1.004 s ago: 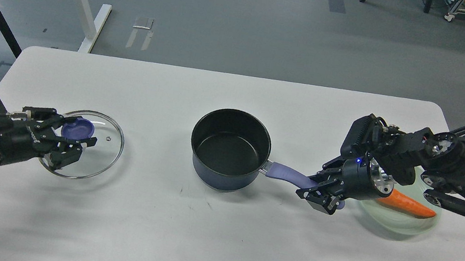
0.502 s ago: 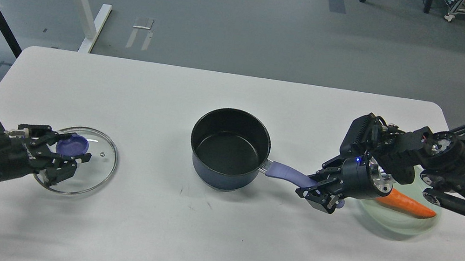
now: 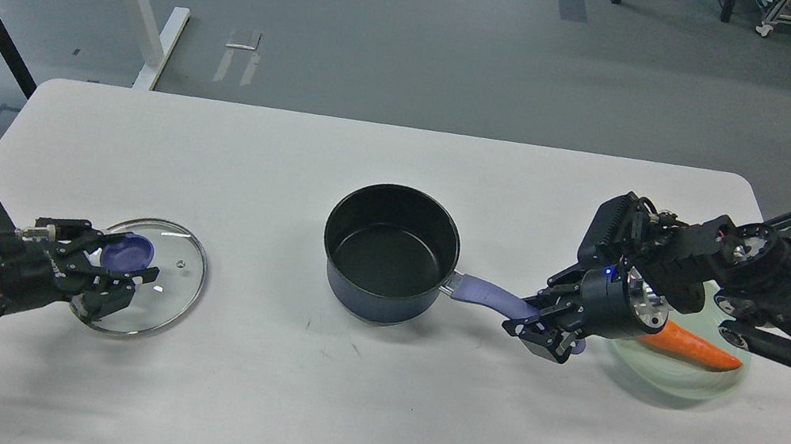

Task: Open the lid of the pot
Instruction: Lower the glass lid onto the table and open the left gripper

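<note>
The dark blue pot (image 3: 390, 253) stands uncovered at the table's middle, its purple handle (image 3: 488, 295) pointing right. My right gripper (image 3: 546, 329) is shut on the end of that handle. The glass lid (image 3: 176, 282) with its blue knob (image 3: 129, 250) is at the left, low over or on the table, well apart from the pot. My left gripper (image 3: 125, 261) comes in from the left and is opening around the knob, with fingers on both sides of it.
A pale green plate (image 3: 682, 382) holding an orange carrot (image 3: 696, 349) sits at the right, just behind my right gripper. The white table (image 3: 364, 410) has its rounded edges at the back and sides. Table legs and a dark frame stand on the floor at the far left.
My left gripper has carried the lid down and toward the front edge, then a little to the right. The pot and my right arm have not moved.
</note>
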`<state>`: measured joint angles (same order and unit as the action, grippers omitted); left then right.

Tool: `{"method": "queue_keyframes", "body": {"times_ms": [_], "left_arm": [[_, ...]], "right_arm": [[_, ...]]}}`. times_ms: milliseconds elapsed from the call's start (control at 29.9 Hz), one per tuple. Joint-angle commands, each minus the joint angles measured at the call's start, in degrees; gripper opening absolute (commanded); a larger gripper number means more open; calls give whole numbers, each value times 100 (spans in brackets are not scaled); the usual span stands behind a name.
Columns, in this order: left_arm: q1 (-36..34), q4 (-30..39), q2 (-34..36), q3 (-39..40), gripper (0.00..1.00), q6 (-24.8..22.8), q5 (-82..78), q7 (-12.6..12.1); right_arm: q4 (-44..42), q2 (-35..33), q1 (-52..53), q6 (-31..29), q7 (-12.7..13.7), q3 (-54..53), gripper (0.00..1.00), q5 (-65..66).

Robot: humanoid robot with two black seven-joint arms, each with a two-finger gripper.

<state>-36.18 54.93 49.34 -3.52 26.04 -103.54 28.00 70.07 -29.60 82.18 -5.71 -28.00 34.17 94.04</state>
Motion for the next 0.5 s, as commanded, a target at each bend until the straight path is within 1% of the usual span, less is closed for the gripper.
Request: {"method": "queue_keyframes", "body": {"times_ms": [0, 67, 201, 234, 301, 368, 468], "left_arm": [[-21, 9, 15, 9, 95, -11, 1, 0], [-21, 52, 41, 9, 99, -37, 1, 0], [-100, 149, 102, 70, 99, -81, 105, 0], [-143, 245, 137, 97, 99, -159, 280, 0], [-318, 447, 286, 106, 99, -475, 867, 0], [-634, 649, 392, 114, 99, -949, 1832, 0], [-1004, 677, 401, 97, 99, -1433, 3056, 0]], "right_arm": [[-2, -2, 0, 0, 0, 2, 31, 0], [-2, -2, 0, 0, 0, 2, 31, 0], [-2, -2, 0, 0, 0, 2, 31, 0], [-2, -2, 0, 0, 0, 2, 31, 0], [7, -11, 0, 0, 0, 2, 32, 0], [7, -11, 0, 0, 0, 2, 36, 0], [7, -2, 9, 0, 0, 2, 45, 0]]}}
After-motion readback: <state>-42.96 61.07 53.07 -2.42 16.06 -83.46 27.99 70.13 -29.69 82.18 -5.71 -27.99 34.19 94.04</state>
